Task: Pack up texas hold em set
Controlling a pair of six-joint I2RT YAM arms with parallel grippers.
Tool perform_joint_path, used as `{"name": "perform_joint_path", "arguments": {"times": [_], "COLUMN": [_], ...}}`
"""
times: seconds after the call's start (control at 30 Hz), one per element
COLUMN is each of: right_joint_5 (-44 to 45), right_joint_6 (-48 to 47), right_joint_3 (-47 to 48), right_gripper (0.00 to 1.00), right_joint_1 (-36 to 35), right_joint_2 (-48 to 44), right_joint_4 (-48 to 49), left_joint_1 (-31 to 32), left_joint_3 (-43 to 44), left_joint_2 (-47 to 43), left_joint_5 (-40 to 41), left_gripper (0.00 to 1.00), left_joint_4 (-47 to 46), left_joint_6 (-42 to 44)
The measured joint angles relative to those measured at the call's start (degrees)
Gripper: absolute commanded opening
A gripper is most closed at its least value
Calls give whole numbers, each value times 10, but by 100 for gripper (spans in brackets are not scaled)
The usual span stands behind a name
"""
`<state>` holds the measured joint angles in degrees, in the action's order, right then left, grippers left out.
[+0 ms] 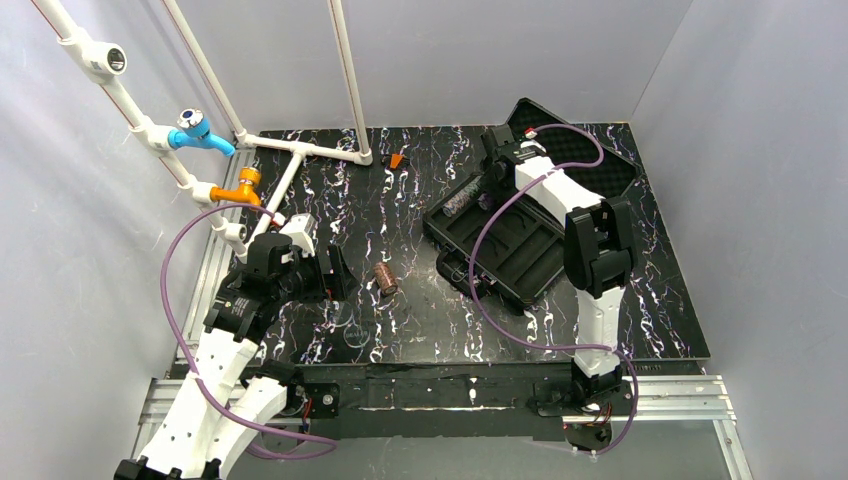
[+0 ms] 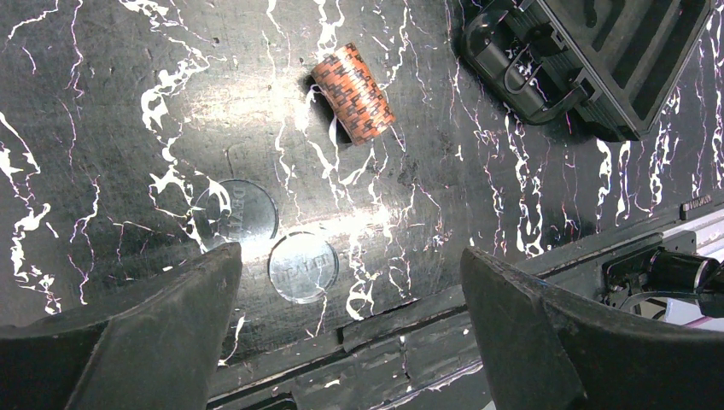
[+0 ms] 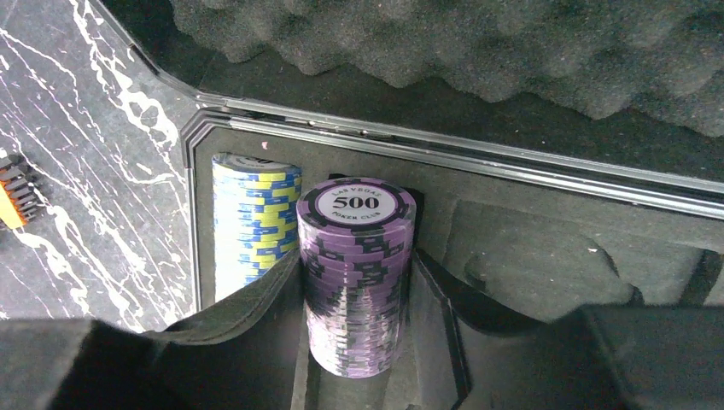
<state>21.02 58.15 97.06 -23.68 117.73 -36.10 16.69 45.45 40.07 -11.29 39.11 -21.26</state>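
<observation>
Between right pincer [image 3: 359, 299] fingers, purple chip stack [image 3: 354, 243]

Looks evenly bright from above in the top view, casting soft shadows on the table [image 1: 400, 230]. Glares white off its glossy top near centre in the left wrist view. Blurs dark fingers [image 2: 154, 342] toward 6 o'clock in both wrist views; renders purple chips [image 3: 354, 282] sharp.

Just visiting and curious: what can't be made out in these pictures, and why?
- Right wrist view: base of the purple chip stack, hidden by the right pincer.
- Right wrist view: the orange piece, cut off by the left edge.
- Left wrist view: print on the clear discs, too faint to read.
- Overhead view: the case corner holding that stack, covered by the right arm.
</observation>
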Motion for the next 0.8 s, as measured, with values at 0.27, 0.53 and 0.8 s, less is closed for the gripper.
{"name": "perform_joint_path", "arguments": {"times": [0.27, 0.53, 0.8], "right_joint_5": [-14, -37, -35], "right_joint_6": [12, 25, 23], "right_joint_3": [-2, -4, -4], "right_gripper": [53, 75, 77], "right_joint_1": [0, 0, 0], "right_joint_2": [0, 0, -2], "right_joint_4": [10, 22, 25], "left_joint_1": [0, 0, 0], "left_joint_3": [0, 0, 0], "left_joint_2": [1, 3, 3], "left_joint_5": [0, 0, 0], "left_gripper": [99, 99, 99], "left_joint_4": [0, 0, 0], "left_joint_6": [0, 0, 0]}}
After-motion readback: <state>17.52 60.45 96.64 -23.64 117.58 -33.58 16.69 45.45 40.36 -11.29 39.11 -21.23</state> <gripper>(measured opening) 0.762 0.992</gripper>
